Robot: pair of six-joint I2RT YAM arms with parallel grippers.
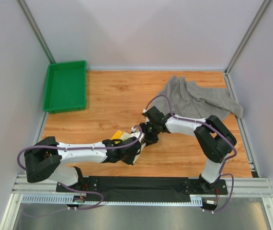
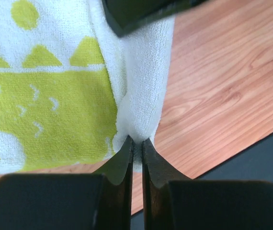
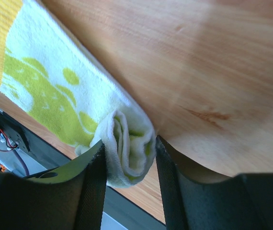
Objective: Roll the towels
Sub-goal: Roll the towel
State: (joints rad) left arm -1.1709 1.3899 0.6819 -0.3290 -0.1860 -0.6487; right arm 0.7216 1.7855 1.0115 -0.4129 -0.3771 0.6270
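Observation:
The small white-yellow towel (image 2: 50, 96) with a green-yellow print lies on the wooden table between the two arms; only a yellow bit and some white of this towel (image 1: 119, 135) show from above. My left gripper (image 2: 137, 143) is shut on a pinch of its white edge. In the right wrist view the towel (image 3: 55, 81) ends in a loose roll, which sits between the fingers of my right gripper (image 3: 129, 141). Those jaws stand apart around the roll without squeezing it. The large grey towel (image 1: 199, 98) lies crumpled at the back right, away from both grippers (image 1: 143, 139).
A green tray (image 1: 65, 86) stands at the back left corner. Grey walls enclose the table on three sides. A black strip and metal rail (image 1: 141, 189) run along the near edge under the arm bases.

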